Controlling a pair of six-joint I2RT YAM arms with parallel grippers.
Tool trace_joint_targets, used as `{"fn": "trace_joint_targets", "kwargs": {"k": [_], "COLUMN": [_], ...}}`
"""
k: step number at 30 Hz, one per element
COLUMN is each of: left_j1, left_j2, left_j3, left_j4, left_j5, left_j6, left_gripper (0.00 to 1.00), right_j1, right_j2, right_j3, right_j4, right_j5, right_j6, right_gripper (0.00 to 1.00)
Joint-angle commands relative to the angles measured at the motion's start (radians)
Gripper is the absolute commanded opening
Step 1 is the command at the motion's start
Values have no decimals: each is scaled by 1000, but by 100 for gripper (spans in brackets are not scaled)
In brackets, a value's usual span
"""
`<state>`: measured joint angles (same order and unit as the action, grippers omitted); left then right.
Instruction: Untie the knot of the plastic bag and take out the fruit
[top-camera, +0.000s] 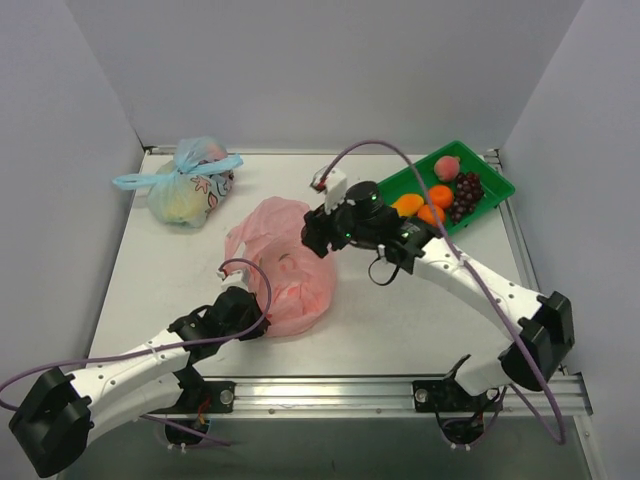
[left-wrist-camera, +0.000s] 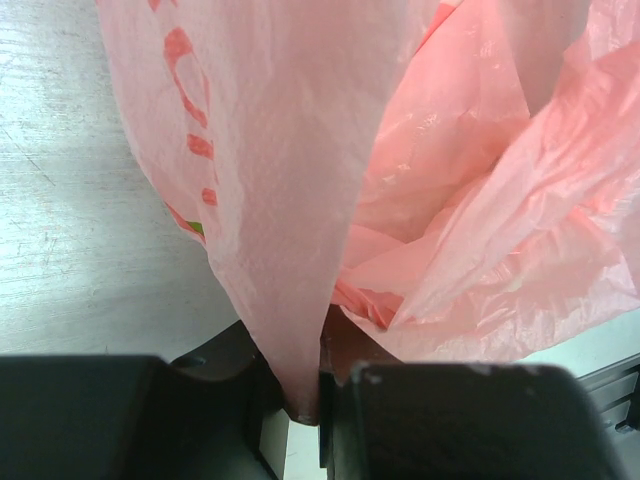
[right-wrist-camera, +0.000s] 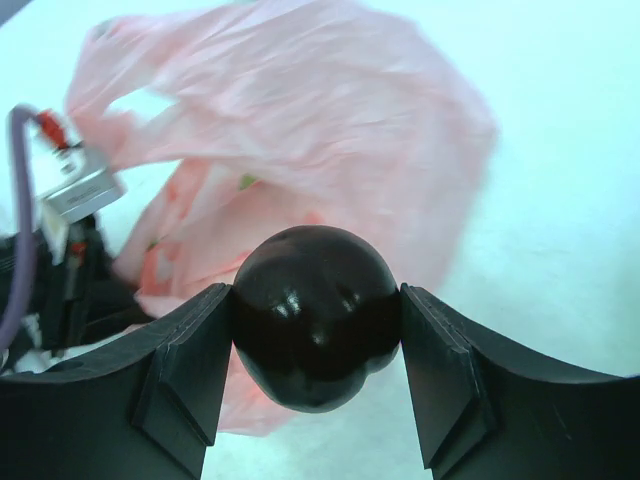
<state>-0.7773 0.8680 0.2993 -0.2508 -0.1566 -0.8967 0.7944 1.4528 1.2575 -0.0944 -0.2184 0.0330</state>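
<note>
The pink plastic bag (top-camera: 285, 270) lies crumpled and open in the middle of the table; no knot shows. My left gripper (top-camera: 258, 318) is at its near edge, shut on a fold of the pink film (left-wrist-camera: 300, 330). My right gripper (top-camera: 316, 234) hovers over the bag's far right side and is shut on a dark round plum (right-wrist-camera: 315, 315), held above the bag (right-wrist-camera: 300, 130). The plum is hidden in the top view. A peach (top-camera: 447, 166), two oranges (top-camera: 440, 196), a mango (top-camera: 407, 204) and grapes (top-camera: 467, 195) lie in the green tray (top-camera: 500, 180).
A second bag with a light-blue tie (top-camera: 190, 185) sits at the back left. The green tray stands at the back right by the wall. Grey walls close in three sides, and a metal rail (top-camera: 330, 395) runs along the near edge.
</note>
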Motion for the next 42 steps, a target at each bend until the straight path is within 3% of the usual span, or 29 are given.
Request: {"fn": "trace_joint_targets", "kwargs": {"k": [1, 8, 15, 19, 22, 23, 25, 26, 27, 28, 31, 37, 42], "left_j1": [-2, -2, -4, -4, -4, -4, -4, -4, -4, -4, -4, -4, -10], "left_j2": [2, 6, 29, 23, 14, 11, 8, 8, 8, 9, 14, 26, 16], "left_j3": [8, 11, 8, -5, -12, -14, -14, -12, -9, -6, 11, 98, 149], "left_j4": [30, 44, 77, 97, 107, 114, 120, 125, 127, 128, 130, 114, 125], "left_j5": [-8, 2, 31, 45, 51, 55, 61, 68, 69, 72, 88, 150, 261], "left_j6": [16, 38, 54, 56, 59, 61, 68, 71, 76, 81, 99, 153, 189], "left_gripper": [22, 22, 22, 22, 22, 22, 22, 22, 22, 22, 22, 22, 22], "right_j1": [-104, -495, -694, -741, -759, -761, -767, -767, -767, -767, -768, -761, -722], "right_j2": [-74, -39, 220, 383, 480, 521, 555, 576, 581, 583, 546, 335, 60], "right_j3": [-30, 41, 207, 350, 434, 454, 503, 514, 523, 520, 490, 318, 130], "right_j4": [-7, 38, 87, 62, 56, 50, 21, 13, -1, -5, -11, -30, -103], "right_j5": [42, 146, 198, 215, 243, 246, 254, 257, 255, 258, 269, 232, 223], "right_j6": [8, 132, 268, 269, 271, 271, 280, 283, 283, 288, 301, 331, 350], "right_gripper": [20, 21, 26, 32, 42, 53, 64, 80, 85, 93, 100, 100, 100]}}
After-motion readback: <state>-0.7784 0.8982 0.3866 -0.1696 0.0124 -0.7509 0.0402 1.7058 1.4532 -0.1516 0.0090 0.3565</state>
